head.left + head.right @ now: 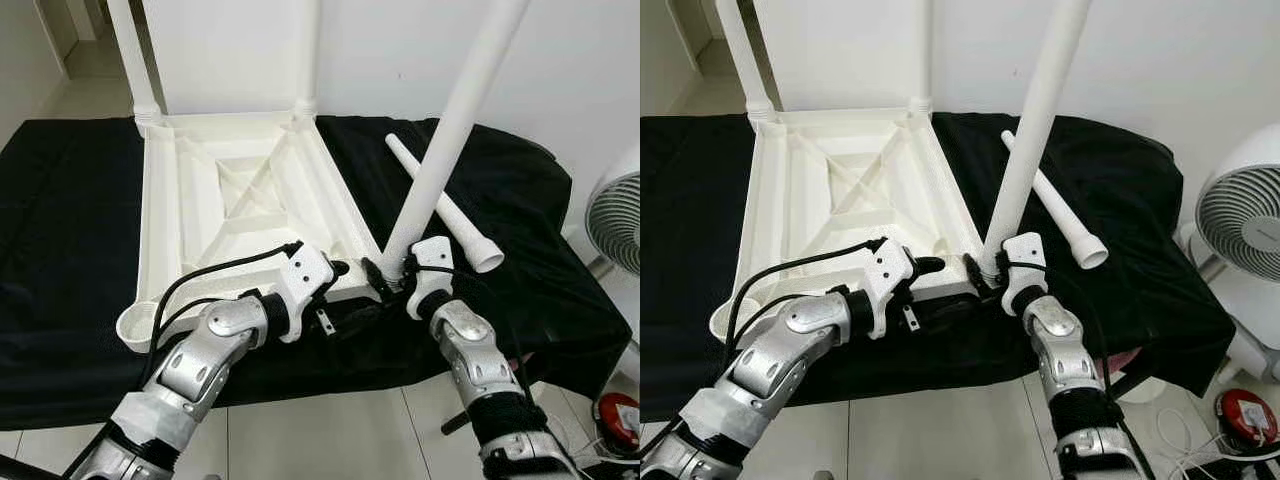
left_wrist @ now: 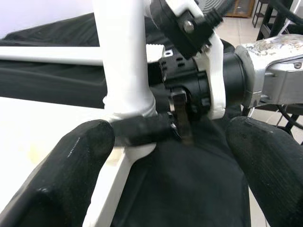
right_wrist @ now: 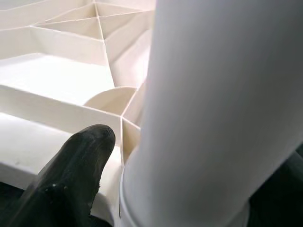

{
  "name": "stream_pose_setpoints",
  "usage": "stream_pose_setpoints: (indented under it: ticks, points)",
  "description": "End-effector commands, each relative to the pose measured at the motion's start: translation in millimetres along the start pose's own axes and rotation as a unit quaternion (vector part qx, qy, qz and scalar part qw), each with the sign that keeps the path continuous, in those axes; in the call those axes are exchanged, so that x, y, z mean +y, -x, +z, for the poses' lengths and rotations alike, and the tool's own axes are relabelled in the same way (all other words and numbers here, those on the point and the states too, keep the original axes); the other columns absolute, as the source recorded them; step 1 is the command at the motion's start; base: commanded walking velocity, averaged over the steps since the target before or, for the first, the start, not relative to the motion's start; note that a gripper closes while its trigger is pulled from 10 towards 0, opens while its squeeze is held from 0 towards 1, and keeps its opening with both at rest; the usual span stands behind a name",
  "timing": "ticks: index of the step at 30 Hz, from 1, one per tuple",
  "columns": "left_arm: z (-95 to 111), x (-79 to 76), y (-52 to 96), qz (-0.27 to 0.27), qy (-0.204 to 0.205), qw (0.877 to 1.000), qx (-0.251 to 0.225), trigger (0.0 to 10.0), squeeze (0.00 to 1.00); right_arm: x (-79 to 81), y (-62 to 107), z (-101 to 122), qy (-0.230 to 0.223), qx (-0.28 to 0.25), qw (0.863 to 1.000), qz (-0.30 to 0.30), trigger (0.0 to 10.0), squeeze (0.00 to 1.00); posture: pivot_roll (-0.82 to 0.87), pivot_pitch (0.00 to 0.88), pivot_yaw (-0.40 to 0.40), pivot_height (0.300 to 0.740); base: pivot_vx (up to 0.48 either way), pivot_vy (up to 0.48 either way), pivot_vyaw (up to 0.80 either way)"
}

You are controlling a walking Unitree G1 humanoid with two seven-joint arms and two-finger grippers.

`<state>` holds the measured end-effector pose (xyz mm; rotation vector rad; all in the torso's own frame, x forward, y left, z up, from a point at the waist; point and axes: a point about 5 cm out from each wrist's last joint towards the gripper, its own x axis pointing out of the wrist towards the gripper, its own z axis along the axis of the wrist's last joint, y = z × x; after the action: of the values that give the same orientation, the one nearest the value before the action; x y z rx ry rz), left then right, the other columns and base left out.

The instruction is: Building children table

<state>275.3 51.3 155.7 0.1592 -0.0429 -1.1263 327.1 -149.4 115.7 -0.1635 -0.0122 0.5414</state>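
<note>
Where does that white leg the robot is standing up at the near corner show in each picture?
Left eye view: leg slants up right of centre.
Right eye view: leg near centre.
Left wrist view: leg upright, upper left.
Right wrist view: leg close up.
Shared landmark: white tabletop lying upside down.

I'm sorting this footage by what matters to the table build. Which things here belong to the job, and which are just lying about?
Part of the job:
- upturned white tabletop, two far legs fitted
- leg standing at the near right corner by the right gripper
- loose leg lying on the black cloth
- left gripper, open beside that corner

Lying about:
- white fan
- red object on the floor
</note>
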Motion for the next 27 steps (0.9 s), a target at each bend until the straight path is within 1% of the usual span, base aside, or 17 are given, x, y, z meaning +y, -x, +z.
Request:
stream_pose_setpoints:
  ticks: [1,7,8,9,10,11,12,13,17,23,24,25,27]
  points:
    - [0,1.0,-0.2,-0.025,-0.005,1.0,0.004,10.0,0.0,1.1,-2.8,1,0.009,-0.007,0.999,0.041,10.0,0.0,-0.09,0.0,-0.025,0.74,0.0,0.0,0.0]
    - [0,1.8,-0.3,-0.024,-0.007,1.0,0.004,10.0,0.0,-0.7,-6.5,3,0.015,-0.008,0.998,0.064,10.0,0.0,-0.09,0.0,-0.025,0.74,0.0,0.0,0.0]
    - [1,1.7,-0.8,-0.025,-0.007,1.0,0.003,10.0,0.0,-2.5,-10.0,4,0.019,-0.006,0.997,0.074,10.0,0.0,-0.08,0.0,-0.023,0.74,0.0,0.0,0.0]
    - [1,1.7,-0.8,-0.025,-0.007,1.0,0.003,10.0,0.0,-2.5,-10.0,4,0.019,-0.006,0.997,0.074,10.0,0.0,-0.08,0.0,-0.023,0.74,0.0,0.0,0.0]
    - [2,1.1,-1.5,-0.026,-0.008,1.0,0.002,10.0,0.0,-3.7,-12.9,5,0.029,-0.003,0.996,0.086,5.0,0.0,-0.08,0.0,-0.023,0.74,0.0,0.0,0.0]
    - [2,1.1,-1.5,-0.026,-0.008,1.0,0.002,10.0,0.0,-3.7,-12.9,5,0.029,-0.003,0.996,0.086,5.0,0.0,-0.08,0.0,-0.023,0.74,0.0,0.0,0.0]
    - [2,0.4,-2.1,-0.027,-0.008,1.0,0.001,10.0,0.0,-4.8,-14.7,5,0.038,0.001,0.995,0.096,1.1,0.0,-0.08,0.0,-0.027,0.74,0.0,0.0,0.0]
    - [2,-0.2,-2.4,-0.028,-0.008,1.0,0.0,10.0,0.0,-5.9,-15.6,5,0.043,0.005,0.994,0.102,0.0,0.0,-0.08,0.0,-0.027,0.74,0.0,0.0,0.0]
    - [2,-0.7,-2.5,-0.028,-0.008,1.0,0.0,10.0,0.0,-7.8,-14.8,3,0.044,0.012,0.993,0.109,0.0,0.0,-0.07,0.0,-0.03,0.74,0.0,0.0,0.0]
    - [2,-1.8,-2.1,-0.028,-0.006,1.0,-0.001,10.0,0.0,-9.1,-9.5,-6,0.031,0.019,0.993,0.109,0.0,0.0,-0.07,0.0,-0.029,0.74,0.0,0.0,0.0]
    - [2,-2.0,-2.1,-0.028,-0.006,1.0,-0.001,10.0,0.0,-9.6,-9.1,-7,0.026,0.022,0.995,0.098,5.5,0.0,-0.08,0.0,-0.028,0.74,0.0,0.0,0.0]
    - [2,-2.1,-2.1,-0.029,-0.006,1.0,-0.001,10.0,0.0,-9.9,-9.1,-8,0.022,0.024,0.996,0.088,10.0,0.0,-0.08,0.0,-0.027,0.74,0.0,0.0,0.0]
    - [2,-2.3,-2.2,-0.029,-0.005,1.0,-0.001,10.0,0.0,-10.0,-9.3,-10,0.015,0.025,0.996,0.08,10.0,0.0,-0.08,0.0,-0.026,0.74,0.0,0.0,0.0]
